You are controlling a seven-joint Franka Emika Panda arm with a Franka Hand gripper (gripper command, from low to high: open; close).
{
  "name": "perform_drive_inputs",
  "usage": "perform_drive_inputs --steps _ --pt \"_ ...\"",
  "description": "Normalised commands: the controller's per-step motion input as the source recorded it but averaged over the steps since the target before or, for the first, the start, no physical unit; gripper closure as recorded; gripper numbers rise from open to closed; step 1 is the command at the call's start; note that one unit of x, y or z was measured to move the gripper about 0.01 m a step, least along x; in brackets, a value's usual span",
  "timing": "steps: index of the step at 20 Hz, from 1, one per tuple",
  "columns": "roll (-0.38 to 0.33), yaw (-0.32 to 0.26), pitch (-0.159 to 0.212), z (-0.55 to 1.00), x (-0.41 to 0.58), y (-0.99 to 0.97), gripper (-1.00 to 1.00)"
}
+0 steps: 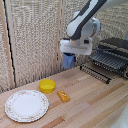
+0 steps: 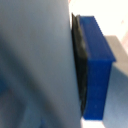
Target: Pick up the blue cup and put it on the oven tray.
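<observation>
Exterior view: gripper (image 1: 70, 56) clamped on blue cup (image 1: 68, 61), lifted above table (image 1: 95, 102) | oven tray (image 1: 107, 61) at right, apart | wrist view: finger pad (image 2: 81, 70) pressed against cup wall

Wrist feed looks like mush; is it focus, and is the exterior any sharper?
Wrist view: badly blurred, the blue cup fills roughly the left half of the frame, too close to focus. Exterior view: soft and low-resolution, but the gripper, yellow bowl and oven tray read clearly under even light.
</observation>
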Motion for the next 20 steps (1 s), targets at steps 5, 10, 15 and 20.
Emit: perform_drive_inputs --steps 5,10,15,20 --pt "-0.003 -0.189 0.089 0.72 0.45 -0.49 1.0" --pt "0.0 -0.131 0.075 0.6 0.35 -0.72 1.0" --pt "0.0 -0.108 0.094 0.49 0.183 -0.85 1.0" --pt "0.0 -0.084 0.115 0.36 0.011 -0.95 1.0"
